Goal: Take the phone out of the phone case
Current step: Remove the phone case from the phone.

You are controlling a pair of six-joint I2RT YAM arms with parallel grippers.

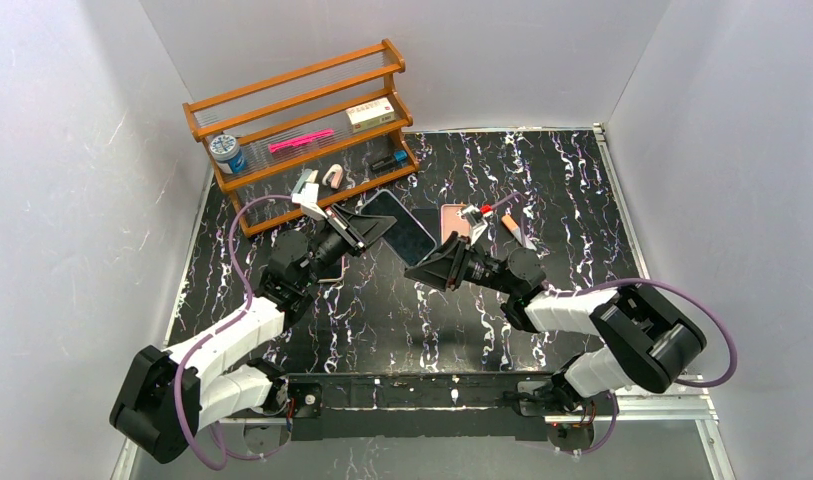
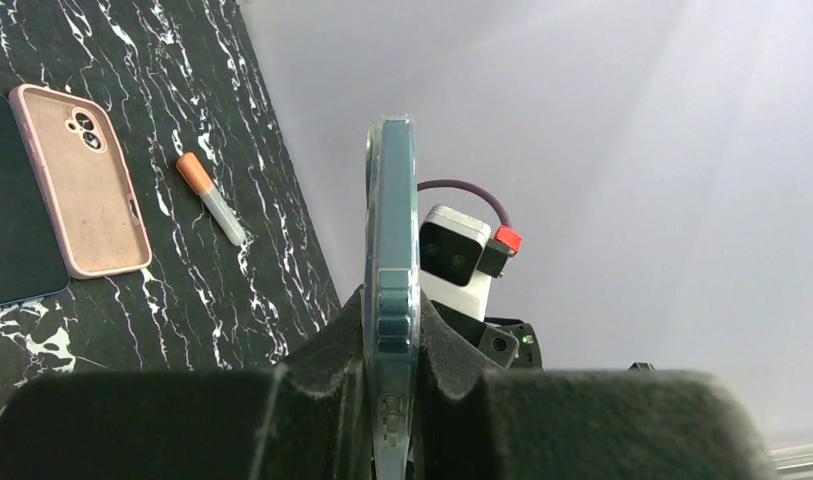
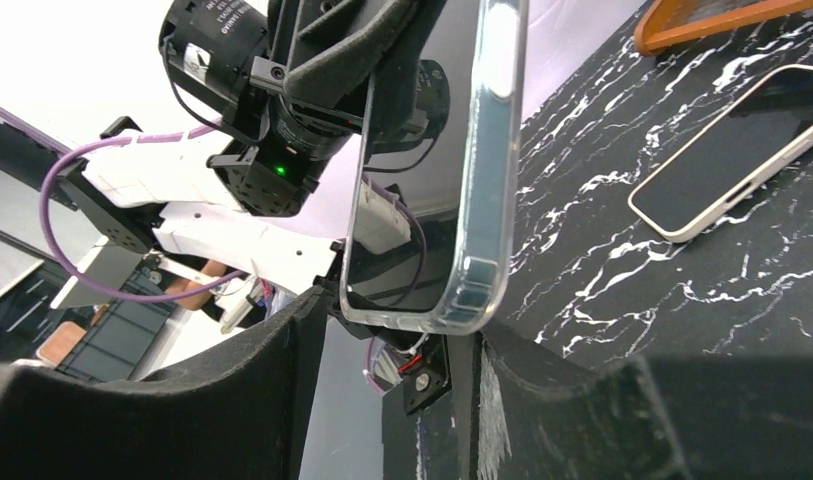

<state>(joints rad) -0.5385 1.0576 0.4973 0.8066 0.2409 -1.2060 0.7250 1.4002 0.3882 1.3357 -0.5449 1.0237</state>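
My left gripper (image 1: 358, 230) is shut on a dark phone in a clear case (image 1: 375, 220) and holds it on edge above the table. In the left wrist view the cased phone (image 2: 392, 250) stands edge-on between the closed fingers of the left gripper (image 2: 394, 400). My right gripper (image 1: 434, 268) is open just right of it. In the right wrist view the phone's lower corner (image 3: 432, 290) hangs just above the gap of the right gripper (image 3: 392, 350), close to the right finger (image 3: 542, 400); neither finger clamps it.
A second dark phone (image 1: 417, 240) lies flat on the marble table beside an empty pink case (image 1: 452, 222) and an orange-capped tube (image 1: 510, 225). A wooden rack (image 1: 302, 130) with small items stands at the back left. White walls enclose the table.
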